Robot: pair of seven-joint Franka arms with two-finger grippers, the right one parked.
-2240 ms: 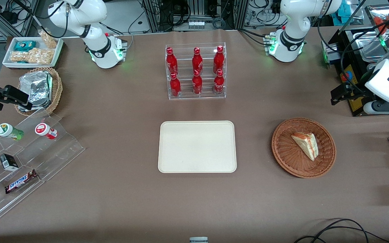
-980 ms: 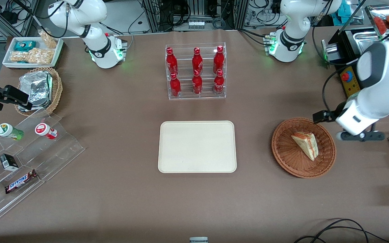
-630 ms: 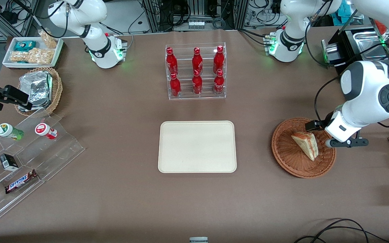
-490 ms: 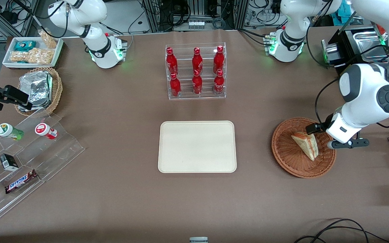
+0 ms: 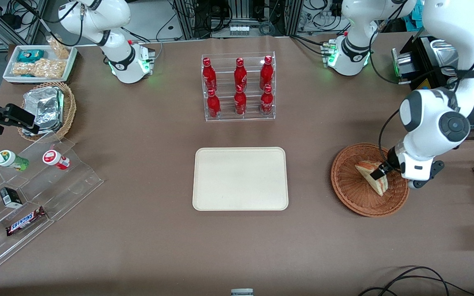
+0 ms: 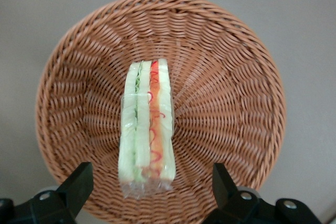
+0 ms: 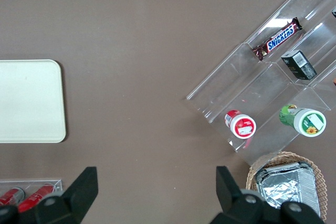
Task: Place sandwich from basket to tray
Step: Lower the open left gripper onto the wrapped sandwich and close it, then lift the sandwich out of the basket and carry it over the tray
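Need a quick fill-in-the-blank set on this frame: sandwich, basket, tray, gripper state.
1. The sandwich lies in the ____, reddish-brown wicker.
2. The gripper hangs above the sandwich with its jaws ____, one on each side of it.
3. The tray has ____ on it.
4. The clear rack farther from the front camera than the tray holds ____ red bottles.

Missing words: basket; open; nothing; six

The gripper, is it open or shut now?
Open: the gripper hangs over the sandwich in the basket, fingers spread wide apart.
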